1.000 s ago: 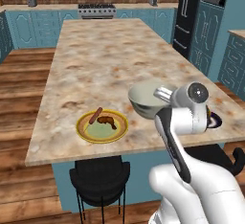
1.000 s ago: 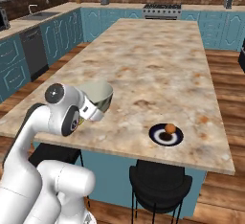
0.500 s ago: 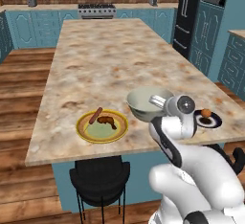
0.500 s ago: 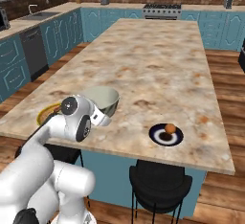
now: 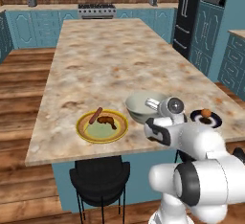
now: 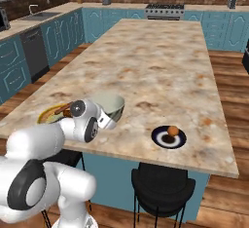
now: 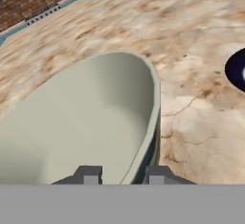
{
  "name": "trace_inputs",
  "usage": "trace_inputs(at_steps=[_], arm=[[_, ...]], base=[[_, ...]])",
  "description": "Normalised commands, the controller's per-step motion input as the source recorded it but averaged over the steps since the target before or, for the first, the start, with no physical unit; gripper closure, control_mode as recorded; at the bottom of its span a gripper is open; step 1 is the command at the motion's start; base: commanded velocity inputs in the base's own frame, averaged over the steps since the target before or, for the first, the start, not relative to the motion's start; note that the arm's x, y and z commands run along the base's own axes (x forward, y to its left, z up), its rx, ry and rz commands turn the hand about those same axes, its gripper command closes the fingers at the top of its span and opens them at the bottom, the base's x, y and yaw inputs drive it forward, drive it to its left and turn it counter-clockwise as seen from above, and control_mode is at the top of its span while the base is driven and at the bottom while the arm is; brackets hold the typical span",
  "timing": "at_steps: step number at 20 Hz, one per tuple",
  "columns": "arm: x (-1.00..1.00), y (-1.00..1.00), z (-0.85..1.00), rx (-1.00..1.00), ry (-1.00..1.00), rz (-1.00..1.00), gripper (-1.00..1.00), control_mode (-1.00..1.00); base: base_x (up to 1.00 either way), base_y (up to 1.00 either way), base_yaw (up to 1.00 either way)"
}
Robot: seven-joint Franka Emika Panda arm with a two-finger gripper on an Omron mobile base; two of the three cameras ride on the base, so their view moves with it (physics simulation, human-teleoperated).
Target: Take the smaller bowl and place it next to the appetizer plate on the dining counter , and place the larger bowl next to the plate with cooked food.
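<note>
Larger bowl, deep and grey-beige with a glossy pale inside, sits low over the dining counter in the left base view, just beside the right edge of the plate with cooked food; whether its foot touches the stone cannot be told. That yellow-rimmed plate lies near the counter's front edge with a brown sausage and meat pieces on its greenish centre, and a small dark plate with a round orange-brown morsel lies further right, past the white arm. A black stool stands under the counter edge. From the right base view, the same bowl is partly hidden behind the arm's wrist, the food plate peeks out to its left, and the dark plate lies well apart to the right on the marbled top. Seen from the hand, the gripper is clamped on the bowl's rim, one tip inside the pale wall and one outside.
</note>
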Motion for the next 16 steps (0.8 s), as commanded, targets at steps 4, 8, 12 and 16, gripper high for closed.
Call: trace_inputs(at_steps=[4,8,12,16], arm=[[0.41,0.0,-0.48,0.0,0.03,-0.01,1.0,-1.0],[0.6,0.0,-0.59,0.0,0.0,0.0,1.0,-1.0],[0.26,0.0,-0.24,0.0,-0.01,0.0,-1.0,-1.0],[-0.22,-0.29,0.88,0.04,-0.07,0.0,-1.0,-1.0]], base=[[0.0,0.0,0.0],[0.0,0.0,0.0],[0.0,0.0,0.0],[0.0,0.0,0.0]])
